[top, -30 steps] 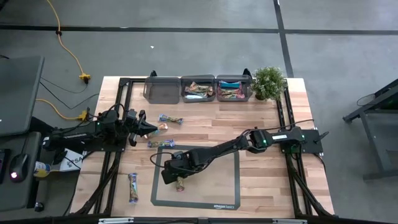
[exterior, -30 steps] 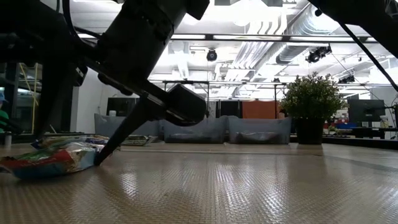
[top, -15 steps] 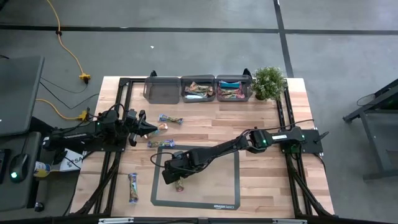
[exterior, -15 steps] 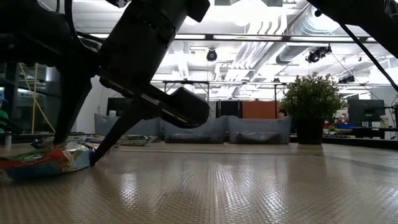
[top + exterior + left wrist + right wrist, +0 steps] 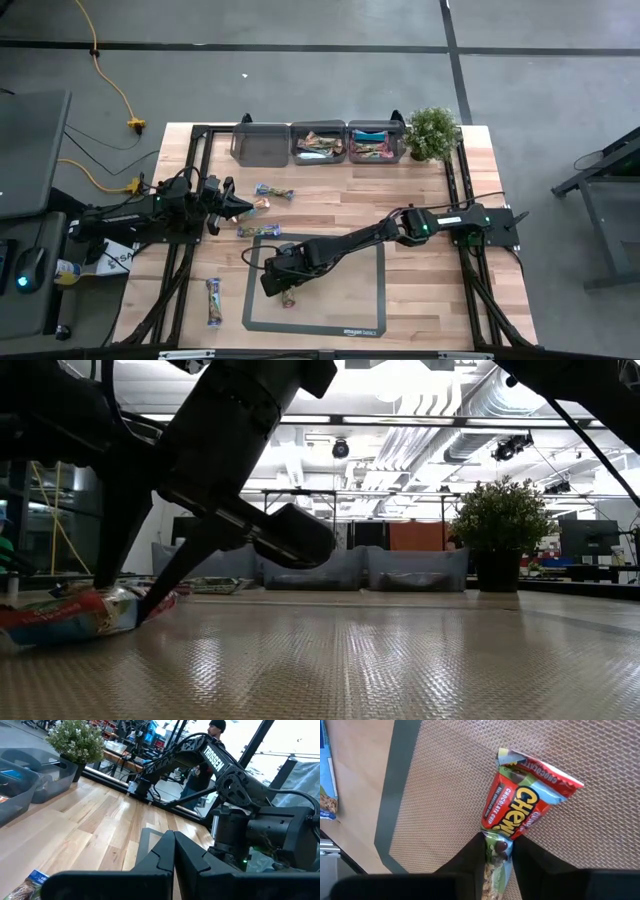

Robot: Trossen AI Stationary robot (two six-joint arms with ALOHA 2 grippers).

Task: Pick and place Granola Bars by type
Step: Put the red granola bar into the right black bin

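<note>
Already two bins [image 5: 348,142] hold granola bars [image 5: 318,146].

The wooden worktop [image 5: 420,290] stands on a grey concrete floor [image 5: 300,80] crossed by dark lines; a yellow cable [image 5: 112,85] trails left of it. Ceiling strip lights [image 5: 400,422] glow overhead.

The shiny red granola bar wrapper [image 5: 515,815] is showing yellow lettering and a green, pale-blue end, lying on a grey woven-textured mat [image 5: 445,785] with a darker grey border, over light striped wood tabletop [image 5: 355,780].
</note>
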